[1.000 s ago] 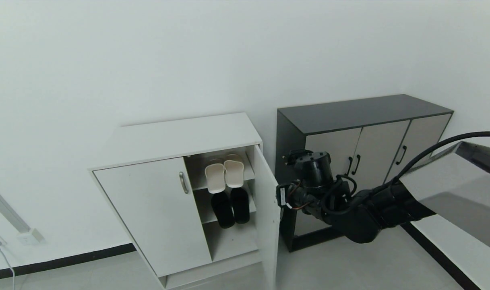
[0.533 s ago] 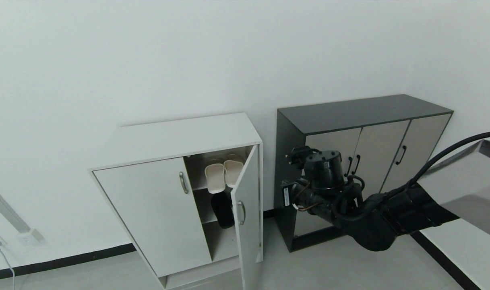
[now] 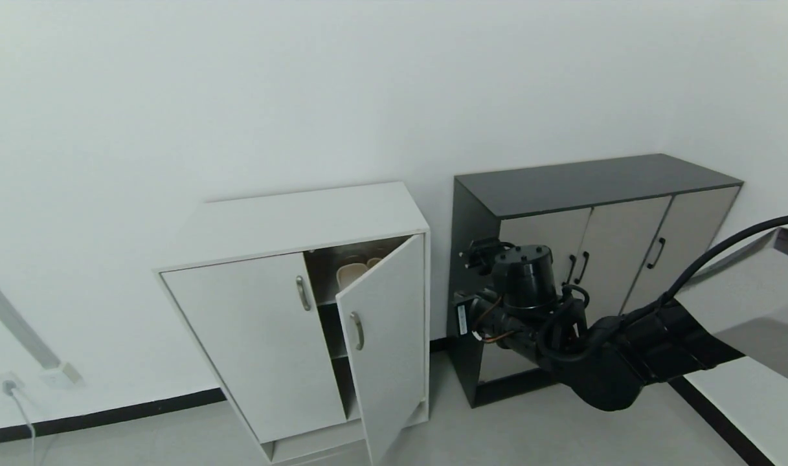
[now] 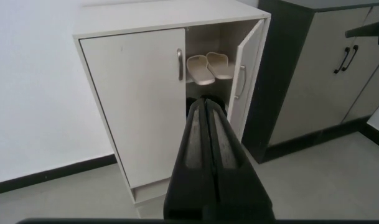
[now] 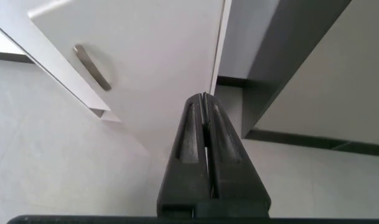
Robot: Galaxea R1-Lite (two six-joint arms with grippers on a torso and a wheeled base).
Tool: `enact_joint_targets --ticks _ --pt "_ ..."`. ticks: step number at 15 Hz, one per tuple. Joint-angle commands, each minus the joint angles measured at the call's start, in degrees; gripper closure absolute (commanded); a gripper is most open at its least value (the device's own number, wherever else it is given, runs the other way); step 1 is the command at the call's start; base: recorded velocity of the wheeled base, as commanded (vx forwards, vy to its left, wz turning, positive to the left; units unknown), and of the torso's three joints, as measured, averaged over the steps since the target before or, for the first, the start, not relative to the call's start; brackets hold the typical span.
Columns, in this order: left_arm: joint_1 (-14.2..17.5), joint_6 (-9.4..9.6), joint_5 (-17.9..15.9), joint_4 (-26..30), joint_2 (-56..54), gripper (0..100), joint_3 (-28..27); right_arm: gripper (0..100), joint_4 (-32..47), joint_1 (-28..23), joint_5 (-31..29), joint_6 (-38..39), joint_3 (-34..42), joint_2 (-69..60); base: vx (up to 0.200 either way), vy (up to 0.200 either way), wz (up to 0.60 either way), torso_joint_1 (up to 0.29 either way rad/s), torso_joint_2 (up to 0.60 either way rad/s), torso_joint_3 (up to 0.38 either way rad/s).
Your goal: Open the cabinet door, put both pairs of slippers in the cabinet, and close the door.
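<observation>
The white cabinet [image 3: 290, 223] has its right door [image 3: 387, 323] hanging partly open, handle [image 3: 357, 331] facing out. A cream pair of slippers [image 3: 355, 270] peeks over the door on the upper shelf and lies in plain sight in the left wrist view [image 4: 208, 65]. The door hides the black pair on the shelf below. My right gripper [image 5: 205, 99] is shut and empty, close to the door's hinge-side edge [image 5: 217, 50]. My left gripper [image 4: 205, 102] is shut with nothing in it and faces the cabinet opening from farther back.
A dark cabinet [image 3: 594, 181] with grey doors stands right beside the white one, and my right arm [image 3: 562, 336] is in front of it. The white cabinet's left door [image 3: 258, 343] is shut. A wall socket with a cable [image 3: 8, 388] sits low at the left. Open floor [image 3: 510, 433] lies in front.
The right door has swung from wide open to partly open, covering the black slippers. My right arm drew back a little to the right. The head view shifted slightly.
</observation>
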Motion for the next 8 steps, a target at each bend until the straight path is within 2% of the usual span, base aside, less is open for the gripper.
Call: enact_joint_targets --ticks 1,3,8 --pt "0.0 0.04 0.0 0.0 0.1 100 0.0 100 0.0 0.1 0.1 0.0 0.0 0.1 0.000 0.000 0.60 0.002 0.00 -0.007" --pt "0.0 0.04 0.0 0.0 0.1 100 0.0 100 0.0 0.1 0.1 0.0 0.0 0.2 0.000 0.000 0.60 0.007 0.00 0.000" --pt "0.0 0.04 0.0 0.0 0.1 100 0.0 100 0.0 0.0 0.9 0.0 0.8 0.6 0.000 0.000 0.00 0.000 0.00 0.000"
